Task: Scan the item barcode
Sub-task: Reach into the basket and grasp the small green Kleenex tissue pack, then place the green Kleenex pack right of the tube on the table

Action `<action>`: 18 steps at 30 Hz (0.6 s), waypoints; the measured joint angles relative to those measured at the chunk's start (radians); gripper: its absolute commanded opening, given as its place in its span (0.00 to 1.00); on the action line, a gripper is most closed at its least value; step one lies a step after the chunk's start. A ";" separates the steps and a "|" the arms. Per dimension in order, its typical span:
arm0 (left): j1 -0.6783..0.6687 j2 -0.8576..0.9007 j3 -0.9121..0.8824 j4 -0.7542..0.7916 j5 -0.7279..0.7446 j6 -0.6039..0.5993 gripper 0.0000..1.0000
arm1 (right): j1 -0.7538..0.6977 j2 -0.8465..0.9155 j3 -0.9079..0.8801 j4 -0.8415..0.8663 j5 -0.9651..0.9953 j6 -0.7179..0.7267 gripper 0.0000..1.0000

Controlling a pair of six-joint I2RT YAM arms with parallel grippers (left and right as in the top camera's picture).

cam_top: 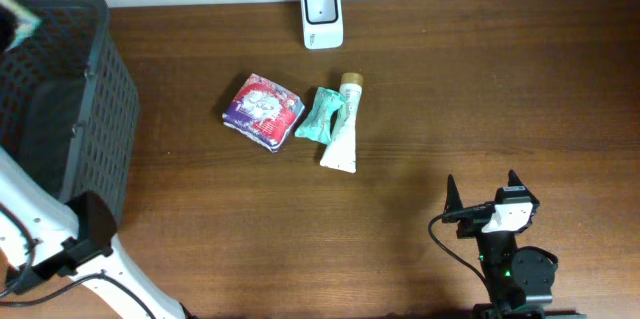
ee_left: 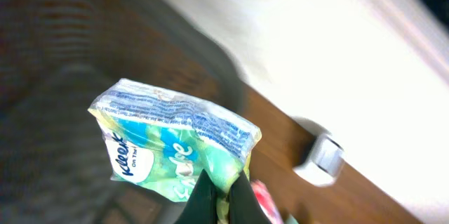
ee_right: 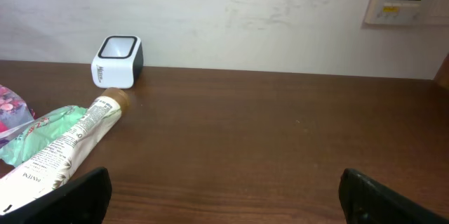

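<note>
A: Table (cam_top: 450,79) first. Wide bare wood across its right half, from the back edge down to the right gripper (cam_top: 482,184).
B: Basket (cam_top: 60,89), dark mesh, fills the left edge and is cut by the frame. Right gripper's jaws?
A: Spread wide, nothing between them. It sits low near the front edge, well apart from everything.
B: Left gripper (ee_left: 223,182)?
A: Closed on the tissue pack (ee_left: 175,143), pinching its lower edge. Pack is up over the basket, tilted, off the table.
B: Middle cluster?
A: Red pack (cam_top: 263,109), green pack (cam_top: 320,117), tube (cam_top: 345,124), left to right. Green pack touches both. Bare wood all round the cluster.
B: Scanner (cam_top: 322,15)?
A: Upright at the back edge by the wall, near the tube's cap, not touching.
</note>
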 measured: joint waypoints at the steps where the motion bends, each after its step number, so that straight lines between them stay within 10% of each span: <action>1: -0.037 -0.002 0.000 0.000 0.052 0.013 0.00 | 0.000 0.000 0.000 0.000 0.000 0.000 0.99; 13: -0.768 -0.001 -0.111 0.012 -0.003 0.378 0.00 | 0.000 0.000 0.000 0.000 0.000 0.000 0.99; 18: -1.053 0.039 -0.454 0.311 -0.097 0.464 0.00 | 0.000 0.000 0.000 0.000 0.000 0.000 0.99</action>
